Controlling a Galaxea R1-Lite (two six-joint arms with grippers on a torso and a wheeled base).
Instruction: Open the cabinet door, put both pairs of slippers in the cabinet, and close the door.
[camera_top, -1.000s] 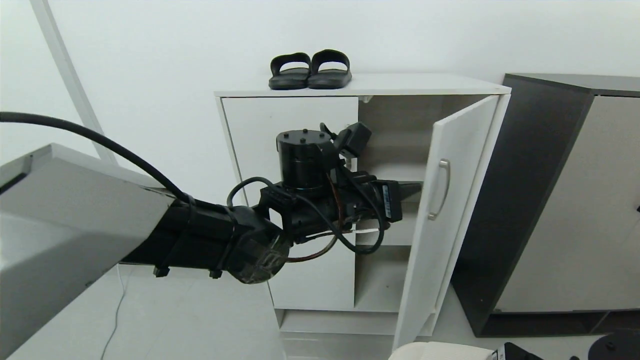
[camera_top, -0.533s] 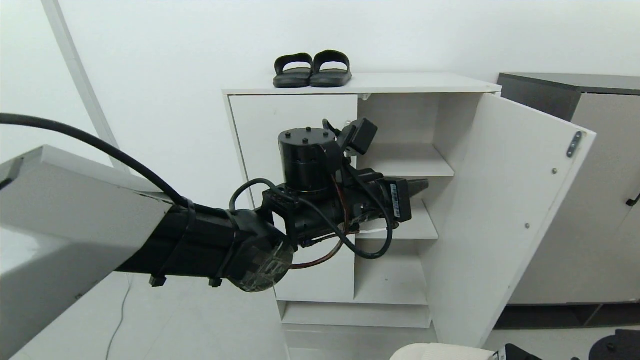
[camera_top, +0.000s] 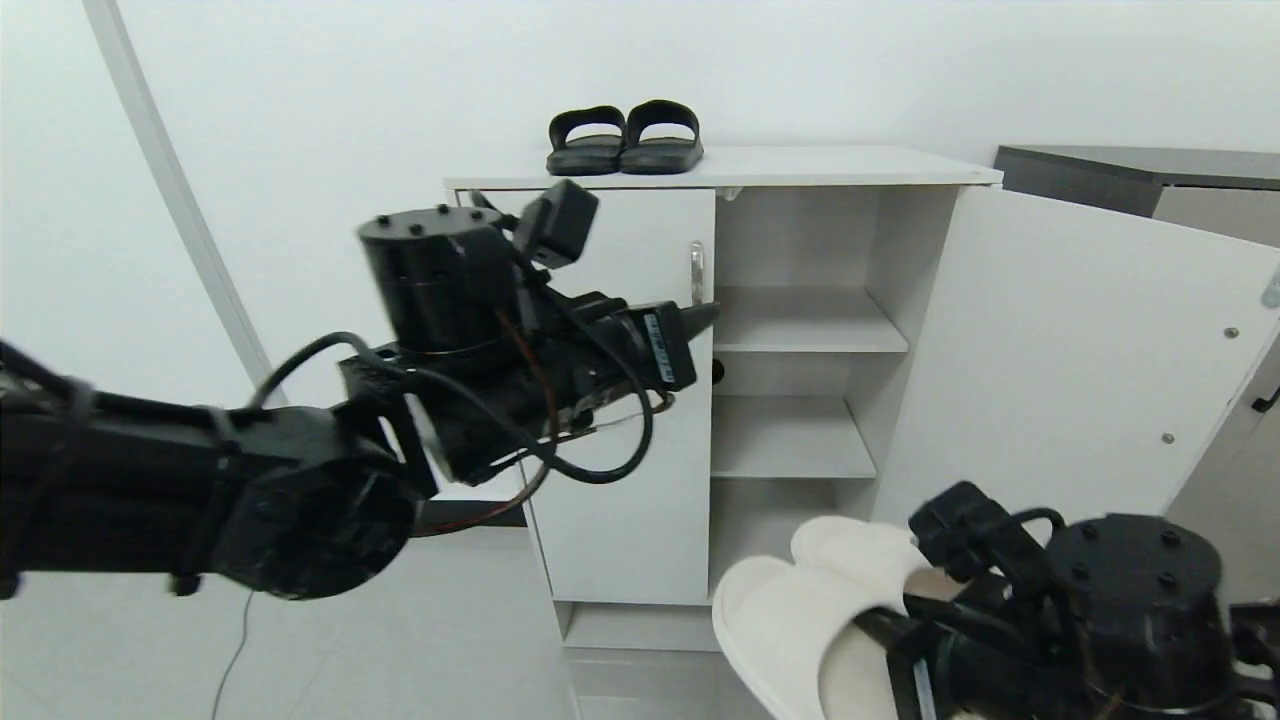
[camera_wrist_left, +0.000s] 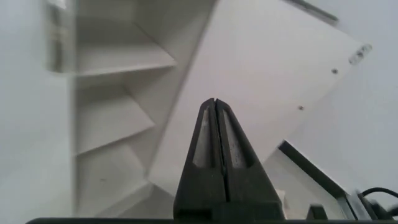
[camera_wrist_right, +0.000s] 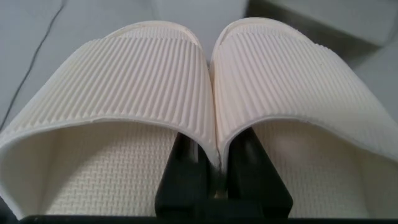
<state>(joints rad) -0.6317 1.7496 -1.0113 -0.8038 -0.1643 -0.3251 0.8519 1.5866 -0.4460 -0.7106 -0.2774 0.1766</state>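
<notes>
The white cabinet (camera_top: 800, 165) stands ahead with its right door (camera_top: 1080, 360) swung wide open, showing bare shelves (camera_top: 800, 330). A pair of black slippers (camera_top: 624, 140) rests on the cabinet top. My left gripper (camera_top: 705, 315) is shut with nothing in it, held in front of the closed left door by its handle (camera_top: 696, 272); its fingers (camera_wrist_left: 214, 134) are pressed together. My right gripper (camera_wrist_right: 214, 163), low at the front right, is shut on a pair of white slippers (camera_top: 815, 600), pinching their inner edges (camera_wrist_right: 211, 87) together.
A dark grey and beige cabinet (camera_top: 1140, 165) stands right of the white one, behind the open door. A white wall is behind, and a pale floor (camera_top: 400, 650) lies below with a thin cable (camera_top: 235, 640) on it.
The right door swung fully open. My left arm pulled back and to the left, away from the opening. My right arm rose into view carrying the white slippers.
</notes>
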